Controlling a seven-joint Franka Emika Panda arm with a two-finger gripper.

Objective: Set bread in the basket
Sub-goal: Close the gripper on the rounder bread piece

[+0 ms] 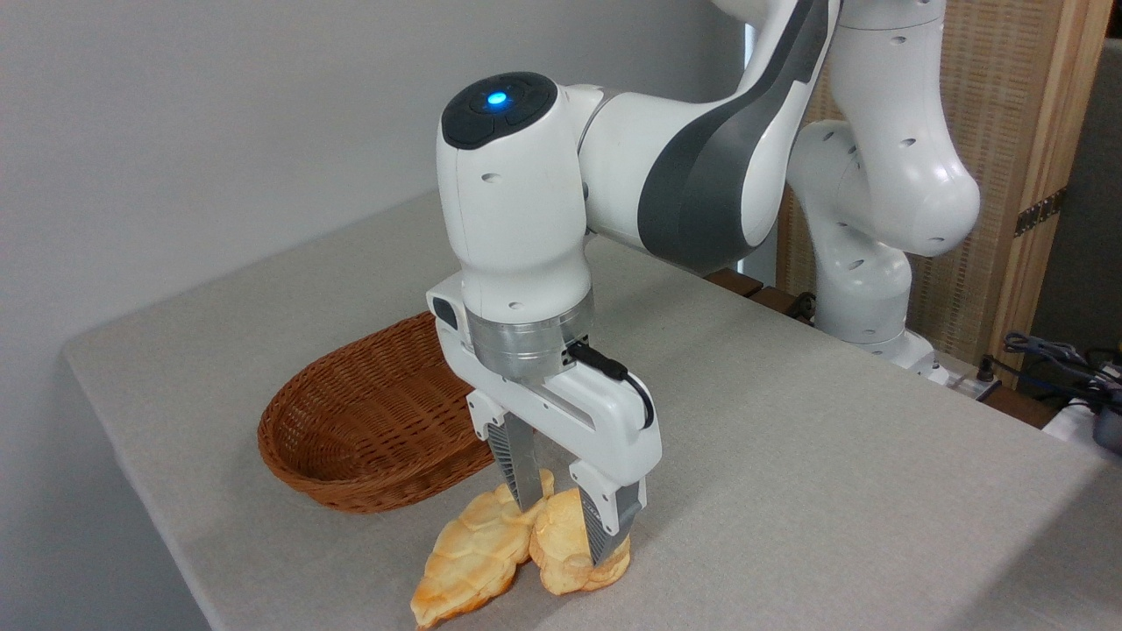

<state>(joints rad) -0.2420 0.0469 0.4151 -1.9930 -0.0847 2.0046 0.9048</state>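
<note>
**Bread bun straddled by the gripper at the near edge of the worktop**

Bread point(565, 548), the small thick golden bun, sits on the grey worktop point(789, 456) near its front edge, pressed against the longer braided loaf point(469, 556) on its left. The gripper point(568, 524) stands over it, pointing down, with one finger in the seam between the two breads and the other on the bun's right flank. The fingers are spread about as wide as the bun; whether they already press on it I cannot tell.

The bun looks light and rigid, with a glossy, lumpy crust, so it could slip or roll between flat fingers. Its thick middle seems the best hold, low enough that the pads meet the widest part. The left finger risks dragging the loaf along.

The basket point(368, 429) lies just behind and left, empty as far as visible, its rim near the loaf's tip.
</note>
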